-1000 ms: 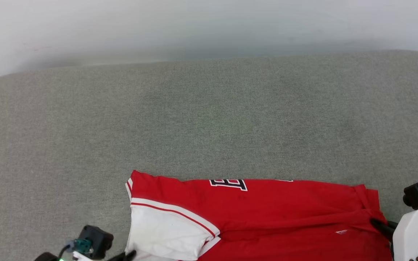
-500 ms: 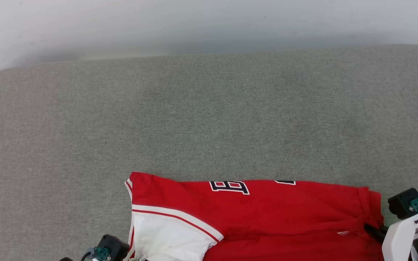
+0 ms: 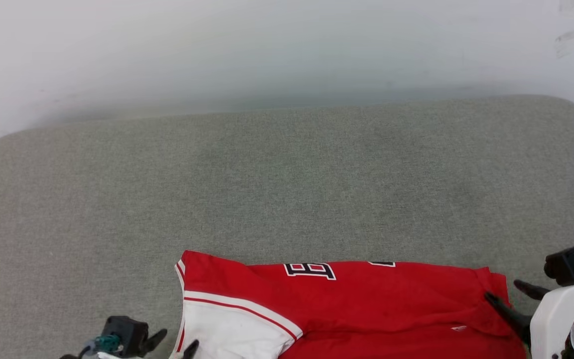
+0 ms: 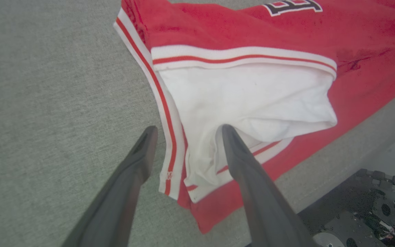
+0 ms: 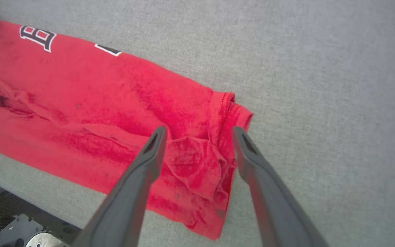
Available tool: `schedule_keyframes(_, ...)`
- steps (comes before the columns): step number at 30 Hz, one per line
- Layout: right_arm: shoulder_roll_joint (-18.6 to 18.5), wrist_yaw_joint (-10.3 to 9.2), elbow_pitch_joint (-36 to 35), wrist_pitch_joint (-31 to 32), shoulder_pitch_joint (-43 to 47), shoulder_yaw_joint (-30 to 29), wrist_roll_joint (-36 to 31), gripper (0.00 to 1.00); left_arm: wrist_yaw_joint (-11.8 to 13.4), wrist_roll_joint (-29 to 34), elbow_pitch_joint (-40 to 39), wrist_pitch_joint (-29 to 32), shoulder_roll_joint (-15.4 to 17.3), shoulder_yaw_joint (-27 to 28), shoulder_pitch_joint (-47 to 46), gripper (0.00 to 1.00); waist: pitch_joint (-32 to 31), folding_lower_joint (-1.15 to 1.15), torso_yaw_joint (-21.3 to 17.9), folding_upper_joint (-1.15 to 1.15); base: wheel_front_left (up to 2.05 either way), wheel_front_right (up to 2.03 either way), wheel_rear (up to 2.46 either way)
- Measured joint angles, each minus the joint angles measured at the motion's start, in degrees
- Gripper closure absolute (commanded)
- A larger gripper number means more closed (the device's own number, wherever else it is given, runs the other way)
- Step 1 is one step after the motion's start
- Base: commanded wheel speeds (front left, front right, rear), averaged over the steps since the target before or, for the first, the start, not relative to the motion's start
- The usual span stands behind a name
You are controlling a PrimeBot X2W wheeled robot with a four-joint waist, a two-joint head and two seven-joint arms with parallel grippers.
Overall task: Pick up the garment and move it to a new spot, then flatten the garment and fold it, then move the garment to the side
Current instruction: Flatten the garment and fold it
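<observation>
Your red jersey lies folded in a long band, white sleeve on top. The left gripper and right gripper both gape wide, holding nothing.

Free: grey cushion bare from 9 through 12 to 3 o'clock in head view, wide passage. At 12 pale wall closes far edge. At 6 garment lies flat along near edge, low obstacle. At 7 left gripper, fingers spread, striped sleeve hem between them; bare cushion on its 9-to-11 side. At 4 right gripper, fingers spread over bunched red corner; bare cushion from its 12 to 3. Below near cushion edge robot base, at 5 in left wrist view.
</observation>
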Motion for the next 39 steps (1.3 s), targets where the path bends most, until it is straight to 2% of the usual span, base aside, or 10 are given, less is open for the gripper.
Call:
schedule_keyframes(6, 1.89, -0.01, -3.66, 1.22, 1.49, -6.06, 0.63, 0.00, 4.64, 0.08, -4.10, -9.58, -0.24, 6.15, 1.07, 0.00, -1.60, 0.00, -0.41, 0.00, 0.00, 0.00, 0.00)
schedule_keyframes(9, 4.66, -0.01, -4.92, 3.31, 3.61, -12.20, -0.32, 0.00, 7.12, 0.41, -6.26, -17.83, -1.68, 10.79, 2.20, 0.00, -1.68, 0.00, -0.42, 0.00, 0.00, 0.00, 0.00)
schedule_keyframes(14, 9.71, -0.01, -4.85, 7.19, 7.15, -20.50, -3.11, 0.00, 8.51, 4.76, -8.44, -20.56, -4.17, 15.96, 3.78, 0.00, -1.26, 0.00, -0.19, 0.00, 0.00, 0.00, 0.00)
schedule_keyframes(16, 12.15, -0.02, -4.42, 8.78, 8.38, -23.73, -4.44, 0.00, 8.51, 8.20, -10.06, -20.61, -6.49, 19.44, 4.16, 0.00, -1.08, 0.00, 0.01, 0.00, 0.00, 0.00, 0.00)
schedule_keyframes(19, 15.96, -0.01, -4.21, 10.32, 9.57, -27.27, -5.52, 0.00, 6.89, 12.95, -12.17, -20.62, -10.56, 24.25, 5.34, 0.00, -0.80, 0.00, 0.33, 0.00, 0.00, 0.00, 0.00)
schedule_keyframes(25, 19.98, -0.01, -2.89, 11.68, 9.99, -31.22, -7.08, 0.00, 2.88, 24.25, -14.22, -20.70, -15.89, 31.79, 7.55, 0.00, 0.35, 0.00, 0.94, 0.00, 0.00, 0.00, 0.00)
schedule_keyframes(32, 21.84, -0.01, 0.73, 12.17, 9.00, -32.19, -7.00, 0.00, -2.45, 29.78, -14.72, -20.71, -21.82, 37.41, 8.18, 0.00, 2.61, 0.00, 2.00, 0.00, 0.00, 0.00, 0.00)
schedule_keyframes(39, 22.04, -0.02, 3.97, 12.72, 7.89, -29.76, -5.02, 0.00, -7.25, 33.15, -13.71, -20.71, -25.72, 40.64, 7.68, 0.00, 4.48, 0.01, 3.36, 0.00, 0.00, 0.00, 0.00)
